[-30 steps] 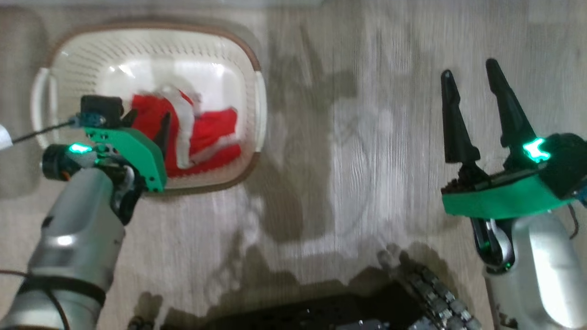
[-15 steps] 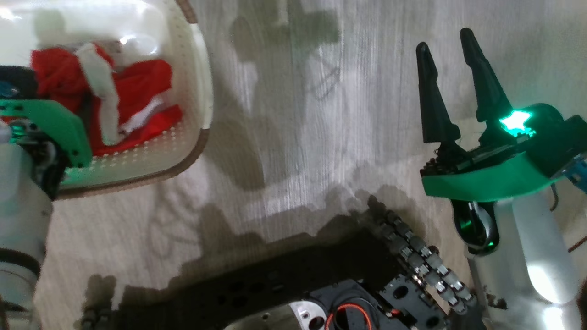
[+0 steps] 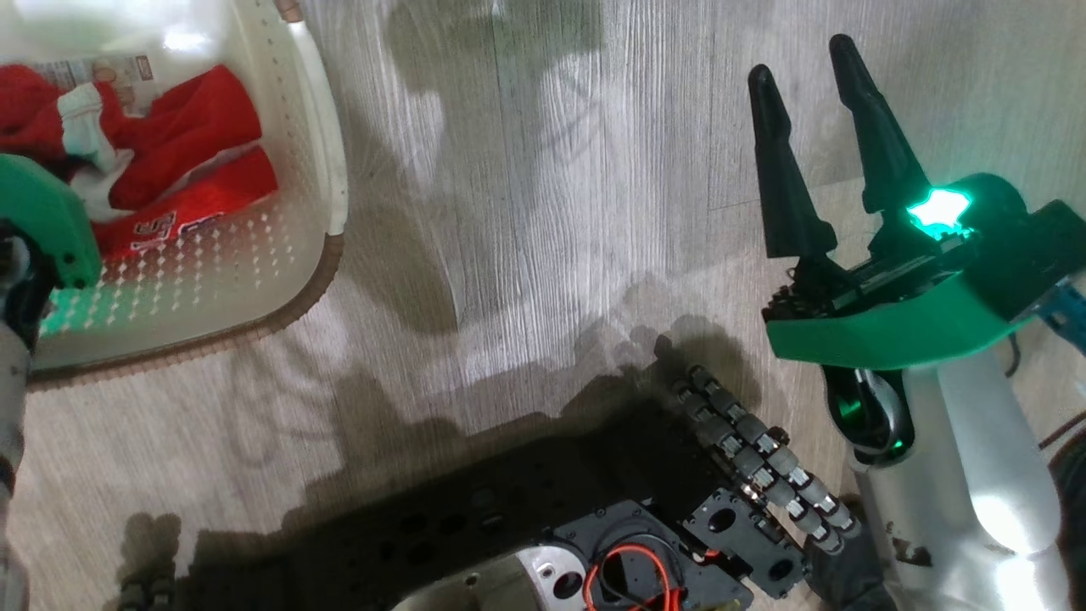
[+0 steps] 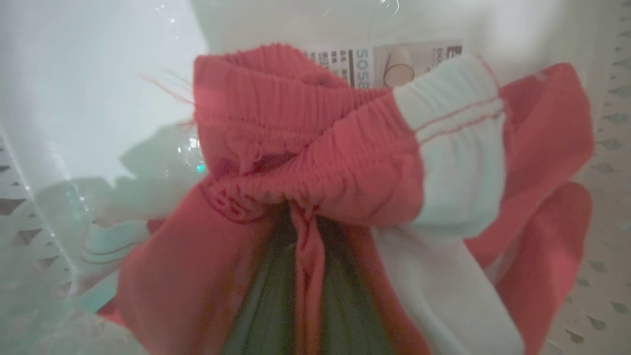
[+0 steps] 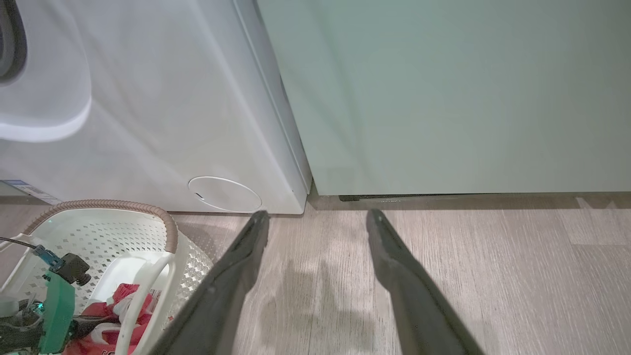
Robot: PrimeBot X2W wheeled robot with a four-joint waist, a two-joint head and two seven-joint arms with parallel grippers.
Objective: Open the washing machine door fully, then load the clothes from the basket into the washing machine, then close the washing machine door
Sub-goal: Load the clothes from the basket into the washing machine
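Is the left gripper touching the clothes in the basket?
Touching. The left wrist view shows the clothes pinched between the two dark fingers of the left gripper.

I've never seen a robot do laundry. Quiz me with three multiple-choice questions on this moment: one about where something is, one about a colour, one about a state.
1. Where do the red clothes lie?
A. On the floor
B. In the basket
C. Inside the washing machine

2. What colour is the basket's rim?
A. Blue
B. Black
C. Brown

3. How do the right jaws stand?
A. Wide open and empty
B. Shut on cloth
C. Shut on a basket handle

Answers:
1 B: the head view shows them on the basket's floor.
2 C: a brown woven-look band runs round its top.
3 A: the two dark fingers stand apart with nothing between them.
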